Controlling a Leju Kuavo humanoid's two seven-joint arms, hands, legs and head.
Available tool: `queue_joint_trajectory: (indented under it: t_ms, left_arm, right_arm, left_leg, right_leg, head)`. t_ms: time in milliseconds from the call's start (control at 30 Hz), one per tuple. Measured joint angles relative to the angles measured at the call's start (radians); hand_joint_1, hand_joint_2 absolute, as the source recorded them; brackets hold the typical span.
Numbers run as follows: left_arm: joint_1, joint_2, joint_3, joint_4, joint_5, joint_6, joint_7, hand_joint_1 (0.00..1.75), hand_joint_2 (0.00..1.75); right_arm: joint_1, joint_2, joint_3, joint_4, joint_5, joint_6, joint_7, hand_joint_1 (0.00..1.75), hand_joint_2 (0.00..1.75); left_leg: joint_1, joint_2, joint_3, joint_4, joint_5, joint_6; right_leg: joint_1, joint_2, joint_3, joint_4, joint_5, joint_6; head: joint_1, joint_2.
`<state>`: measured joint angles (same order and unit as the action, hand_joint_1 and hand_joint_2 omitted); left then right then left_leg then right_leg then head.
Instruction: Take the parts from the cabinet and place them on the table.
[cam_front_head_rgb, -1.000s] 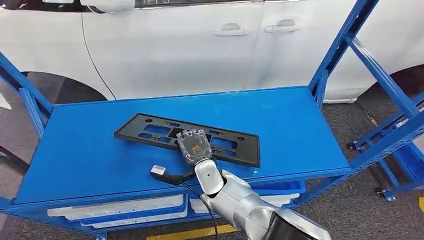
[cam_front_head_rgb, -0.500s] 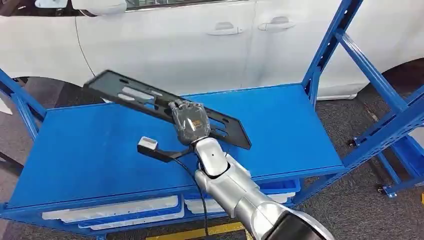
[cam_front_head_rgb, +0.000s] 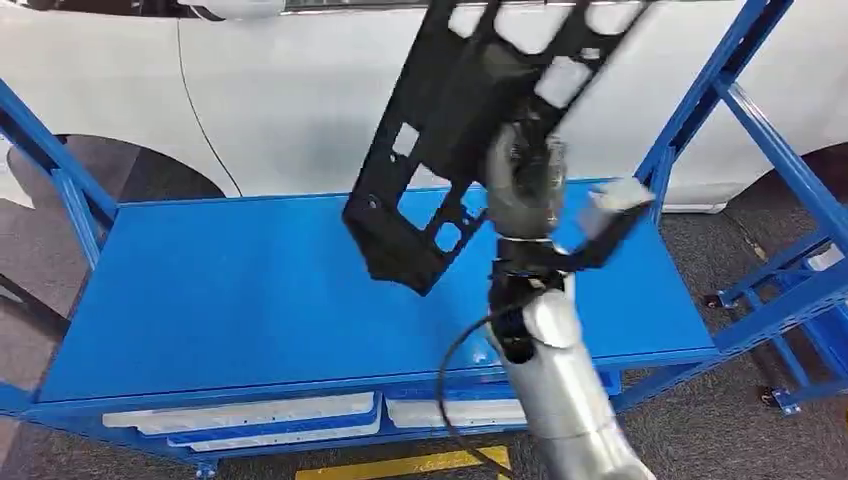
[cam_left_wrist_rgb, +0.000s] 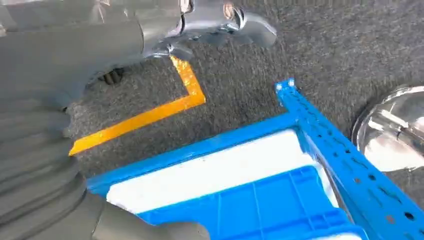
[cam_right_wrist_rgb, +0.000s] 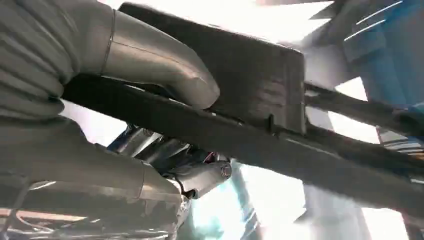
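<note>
The long black plastic mounting plate with rectangular cut-outs (cam_front_head_rgb: 470, 130) hangs in the air above the middle of the flat blue metal shelf top (cam_front_head_rgb: 250, 290), steeply tilted, its upper end running out past the picture's top edge and its lower corner clear of the shelf. The right hand (cam_front_head_rgb: 523, 180) grips it near the middle; in the right wrist view the thick grey thumb (cam_right_wrist_rgb: 165, 70) presses on one face of the plate (cam_right_wrist_rgb: 260, 135) and the darker fingers (cam_right_wrist_rgb: 200, 175) close on the other. Behind the shelf stands a white car (cam_front_head_rgb: 280, 90). Under the shelf top sit white trays in blue holders (cam_front_head_rgb: 240, 415). The left hand (cam_left_wrist_rgb: 45, 125) hangs near a blue bin (cam_left_wrist_rgb: 260, 205) and yellow floor tape (cam_left_wrist_rgb: 145, 115) on grey carpet; I cannot tell how its fingers lie.
</note>
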<state>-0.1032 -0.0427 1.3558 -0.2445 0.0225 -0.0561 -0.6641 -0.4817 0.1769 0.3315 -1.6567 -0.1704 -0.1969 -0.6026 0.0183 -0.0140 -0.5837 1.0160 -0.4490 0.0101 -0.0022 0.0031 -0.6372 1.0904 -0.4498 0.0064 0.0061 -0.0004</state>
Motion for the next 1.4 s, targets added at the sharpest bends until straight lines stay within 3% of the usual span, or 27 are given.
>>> queue_joint_trajectory:
  t_ms: [33,133,233,300,367,400,433,500,533,567,667,700,733,767,833,867,900,967,1033,1067,1100,1200,1233,1267,1333,1367,1400]
  left_arm:
    - [0.0,-0.005,0.001,0.0,0.0,0.0,0.001,0.0,1.75]
    - [0.001,-0.006,0.001,0.0,0.0,0.005,0.002,0.0,1.75]
    - [-0.003,-0.006,0.001,0.0,0.0,0.006,0.005,0.0,1.75]
    - [-0.003,-0.005,0.001,0.0,0.0,0.006,0.006,0.0,1.75]
    - [-0.002,-0.005,0.002,0.0,0.0,0.012,0.01,0.0,1.75]
    - [-0.001,-0.005,0.002,0.0,0.0,0.018,0.015,0.0,1.75]
    - [-0.001,-0.005,0.003,0.0,0.0,0.024,0.018,0.0,1.75]
    - [-0.002,-0.005,0.005,0.0,0.0,0.028,0.022,0.0,1.75]
    - [-0.004,-0.004,0.006,0.0,0.0,0.033,0.026,0.0,1.75]
    - [-0.006,-0.003,0.006,0.0,0.0,0.041,0.03,0.0,1.75]
    - [-0.005,-0.003,0.008,0.0,0.0,0.069,0.044,0.0,1.75]
    - [-0.005,-0.005,0.008,0.0,0.0,0.082,0.051,0.0,1.75]
    - [-0.005,-0.007,0.01,0.0,0.0,0.094,0.057,0.0,1.75]
    - [-0.005,-0.007,0.011,0.0,0.0,0.102,0.058,0.0,1.75]
    - [-0.004,-0.007,0.016,0.0,0.0,0.12,0.064,0.0,1.75]
    - [-0.003,-0.007,0.019,0.0,0.0,0.127,0.067,0.0,1.75]
    - [-0.002,-0.007,0.022,0.0,0.0,0.134,0.07,0.0,1.75]
    - [0.0,-0.008,0.025,0.0,0.0,0.14,0.072,0.0,1.75]
    - [0.0,-0.009,0.026,0.0,0.0,0.142,0.075,0.0,1.75]
    - [0.0,-0.009,0.026,0.0,0.0,0.143,0.082,0.0,1.75]
    - [0.0,-0.009,0.025,0.0,0.0,0.145,0.09,0.0,1.75]
    - [-0.001,-0.006,0.024,0.0,0.0,0.151,0.113,0.0,1.75]
    - [-0.001,-0.005,0.024,0.0,0.0,0.152,0.114,0.0,1.75]
    - [0.0,-0.004,0.024,0.0,0.0,0.153,0.118,0.0,1.75]
    - [-0.001,-0.004,0.024,0.0,0.0,0.155,0.128,0.0,1.75]
    - [0.0,-0.003,0.024,0.0,0.0,0.156,0.135,0.0,1.75]
    - [0.0,-0.001,0.023,0.0,0.0,0.16,0.144,0.0,1.75]
  right_arm:
    - [0.025,-0.019,-0.006,-0.076,-0.017,0.065,-0.023,1.75,1.75]
    - [0.113,-0.058,-0.009,-0.254,-0.085,0.249,-0.054,1.75,1.75]
    - [0.178,-0.08,0.008,-0.33,-0.109,0.313,-0.066,1.75,1.75]
    - [0.197,-0.086,0.015,-0.353,-0.11,0.321,-0.071,1.75,1.75]
    - [0.215,-0.093,0.017,-0.366,-0.128,0.333,-0.071,1.75,1.75]
    - [0.22,-0.097,0.019,-0.367,-0.149,0.352,-0.063,1.75,1.75]
    - [0.223,-0.101,0.024,-0.367,-0.175,0.381,-0.052,1.75,1.75]
    - [0.224,-0.106,0.039,-0.366,-0.218,0.433,-0.038,1.75,1.75]
    - [0.224,-0.107,0.046,-0.365,-0.232,0.452,-0.036,1.75,1.75]
    - [0.224,-0.109,0.056,-0.364,-0.239,0.47,-0.034,1.75,1.75]
    - [0.229,-0.114,0.081,-0.357,-0.233,0.501,-0.02,1.75,1.75]
    - [0.234,-0.118,0.09,-0.351,-0.223,0.506,-0.02,1.75,1.75]
    - [0.241,-0.123,0.099,-0.34,-0.212,0.51,-0.022,1.75,1.75]
    - [0.246,-0.129,0.108,-0.328,-0.203,0.513,-0.024,1.75,1.75]
    - [0.257,-0.142,0.123,-0.307,-0.191,0.524,-0.026,1.75,1.75]
    - [0.262,-0.15,0.13,-0.297,-0.185,0.526,-0.025,1.75,1.75]
    - [0.266,-0.158,0.136,-0.29,-0.18,0.532,-0.025,1.75,1.75]
    - [0.266,-0.171,0.149,-0.277,-0.176,0.541,-0.024,1.75,1.75]
    - [0.255,-0.18,0.161,-0.267,-0.183,0.539,-0.021,1.75,1.75]
    - [0.241,-0.183,0.17,-0.263,-0.19,0.531,-0.01,1.75,1.75]
    - [0.234,-0.185,0.178,-0.261,-0.195,0.519,0.0,1.75,1.75]
    - [0.221,-0.191,0.201,-0.256,-0.2,0.487,0.03,1.75,1.75]
    - [0.219,-0.191,0.206,-0.255,-0.2,0.485,0.031,1.75,1.75]
    - [0.215,-0.192,0.214,-0.253,-0.2,0.484,0.033,1.75,1.75]
    - [0.214,-0.194,0.224,-0.25,-0.2,0.479,0.031,1.75,1.75]
    - [0.214,-0.196,0.226,-0.248,-0.2,0.474,0.029,1.75,1.75]
    - [0.214,-0.198,0.227,-0.245,-0.2,0.467,0.028,1.75,1.75]
  left_leg:
    - [-0.001,0.002,0.0,-0.001,-0.002,-0.003]
    - [-0.005,0.009,0.007,-0.003,-0.01,-0.017]
    - [-0.007,0.012,0.008,0.019,-0.036,-0.033]
    - [-0.005,0.011,-0.052,0.156,-0.116,-0.037]
    - [-0.005,0.011,-0.113,0.29,-0.166,-0.042]
    - [-0.005,0.011,-0.117,0.299,-0.156,-0.043]
    - [-0.005,0.011,-0.096,0.259,-0.125,-0.042]
    - [-0.005,0.013,-0.001,0.074,-0.035,-0.037]
    - [-0.006,0.015,0.03,0.005,-0.023,-0.031]
    - [-0.012,0.014,0.035,-0.004,-0.023,-0.026]
    - [-0.015,0.01,0.027,0.0,-0.015,-0.014]
    - [-0.007,0.011,0.027,-0.01,-0.005,-0.004]
    - [-0.005,0.014,0.024,-0.014,0.002,0.002]
    - [-0.005,0.016,0.017,-0.014,0.007,0.01]
    - [-0.006,0.018,0.0,-0.013,0.018,0.014]
    - [-0.006,0.019,-0.011,-0.012,0.024,0.014]
    - [-0.006,0.019,-0.021,-0.01,0.031,0.013]
    - [-0.006,0.019,-0.039,-0.006,0.043,0.008]
    - [-0.006,0.018,-0.054,-0.001,0.055,0.001]
    - [-0.009,0.016,-0.06,0.001,0.06,-0.006]
    - [-0.008,0.017,-0.058,-0.003,0.068,-0.013]
    - [-0.009,0.016,-0.062,-0.015,0.095,-0.036]
    - [-0.004,0.015,-0.068,-0.005,0.077,-0.037]
    - [-0.004,0.015,-0.081,0.023,0.025,-0.041]
    - [-0.002,0.015,-0.118,0.171,-0.103,-0.047]
    - [-0.002,0.015,-0.134,0.241,-0.137,-0.05]
    - [-0.002,0.015,-0.138,0.295,-0.143,-0.052]
  right_leg:
    - [0.006,-0.001,0.028,-0.068,0.012,-0.01]
    - [0.012,0.0,0.035,-0.077,0.009,-0.011]
    - [-0.002,0.001,0.051,-0.097,0.014,-0.025]
    - [0.0,0.0,0.052,-0.096,0.012,-0.032]
    - [0.001,0.0,0.052,-0.095,0.012,-0.033]
    - [0.001,0.0,0.052,-0.094,0.012,-0.033]
    - [0.001,0.0,0.053,-0.091,0.014,-0.032]
    - [0.001,0.001,0.053,-0.085,0.013,-0.029]
    - [0.002,0.001,0.052,-0.082,0.011,-0.027]
    - [0.009,0.002,0.048,-0.077,0.012,-0.021]
    - [0.005,0.001,0.044,-0.08,0.021,-0.006]
    - [0.01,0.001,0.041,-0.078,0.022,-0.001]
    - [0.005,0.002,0.037,-0.066,-0.002,0.005]
    - [0.002,0.001,0.022,-0.023,-0.049,0.012]
    - [-0.006,0.0,-0.032,0.13,-0.148,0.024]
    - [-0.008,0.0,-0.054,0.201,-0.179,0.028]
    - [-0.011,0.0,-0.055,0.229,-0.182,0.031]
    - [-0.015,0.0,0.015,0.138,-0.129,0.031]
    - [-0.015,0.001,0.133,-0.042,-0.078,0.024]
    - [-0.01,0.003,0.164,-0.099,-0.093,0.018]
    - [-0.004,0.004,0.154,-0.084,-0.072,0.013]
    - [-0.004,0.002,0.141,-0.097,-0.056,-0.009]
    - [-0.009,-0.003,0.135,-0.103,-0.041,-0.017]
    - [-0.009,-0.003,0.122,-0.105,-0.03,-0.026]
    - [-0.005,-0.004,0.096,-0.104,-0.009,-0.034]
    - [-0.003,-0.005,0.083,-0.102,0.0,-0.035]
    - [-0.001,-0.005,0.067,-0.099,0.01,-0.034]
  head:
    - [-0.001,0.0]
    - [-0.001,0.0]
    - [-0.001,0.0]
    - [-0.003,0.0]
    - [-0.003,0.0]
    - [-0.003,0.0]
    - [-0.004,0.0]
    - [-0.003,0.0]
    - [-0.003,0.0]
    - [-0.002,0.0]
    - [-0.002,0.0]
    - [-0.002,0.0]
    - [-0.002,0.0]
    - [0.005,0.0]
    - [0.005,0.0]
    - [0.005,0.0]
    - [0.005,0.0]
    - [0.005,0.0]
    - [0.005,0.0]
    - [0.005,0.0]
    - [-0.001,0.0]
    - [0.004,0.0]
    - [0.001,0.0]
    - [0.001,0.0]
    - [0.0,0.0]
    - [-0.001,0.0]
    - [-0.001,0.0]
